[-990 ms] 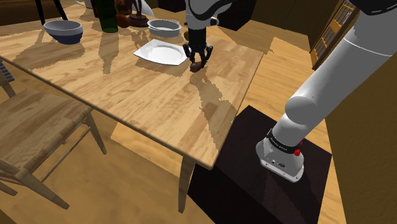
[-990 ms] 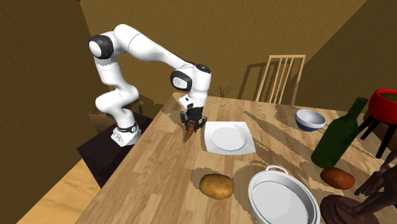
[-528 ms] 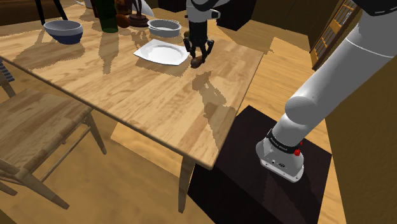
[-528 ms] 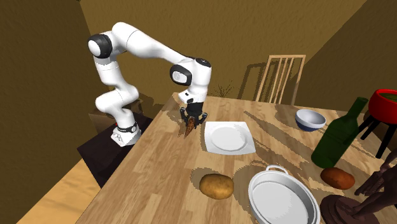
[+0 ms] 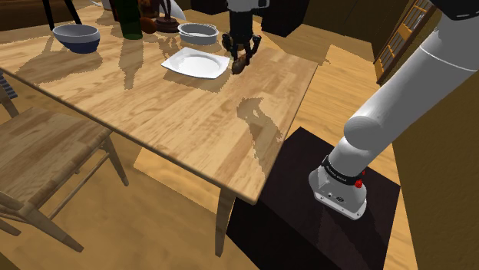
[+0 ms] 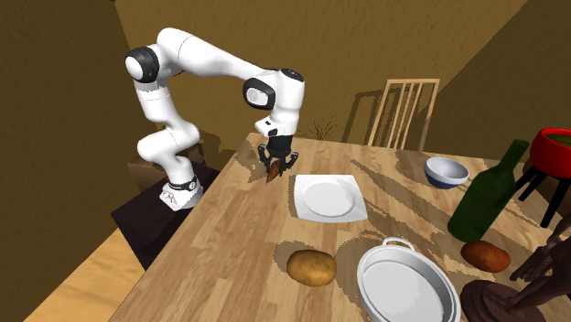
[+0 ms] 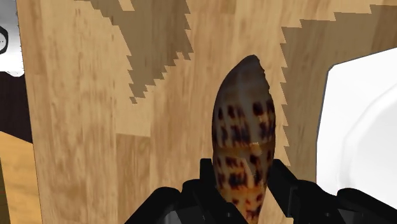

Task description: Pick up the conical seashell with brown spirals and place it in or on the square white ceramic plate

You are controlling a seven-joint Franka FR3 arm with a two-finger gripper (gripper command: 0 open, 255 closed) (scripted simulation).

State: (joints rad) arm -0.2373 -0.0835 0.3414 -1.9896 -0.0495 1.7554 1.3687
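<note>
**Figure. Carry phase, with the hazards ahead.** The gripper (image 6: 274, 166) is closed on the seashell (image 6: 273, 173), a tapered brown-mottled cone. In the wrist view the fingers (image 7: 213, 175) clasp only its near end, and most of the body juts beyond them toward the table (image 5: 192, 115). The shell appears lifted clear of the wood. It hangs just beside the square white plate (image 6: 328, 198), between the plate and the table's edge on the stand side.

- **Slip:** the shell (image 7: 245, 127) is smooth and narrows along its length. A grip so near one end may let it pivot or slide out during a quick sideways move.
- **Rim strike:** the free end hangs well below the fingers. A low crossing could knock the plate (image 5: 196, 61) or lever the shell loose.
- **Roll-off:** a cone released from too high would likely bounce and roll, and the table edge is near.
</note>
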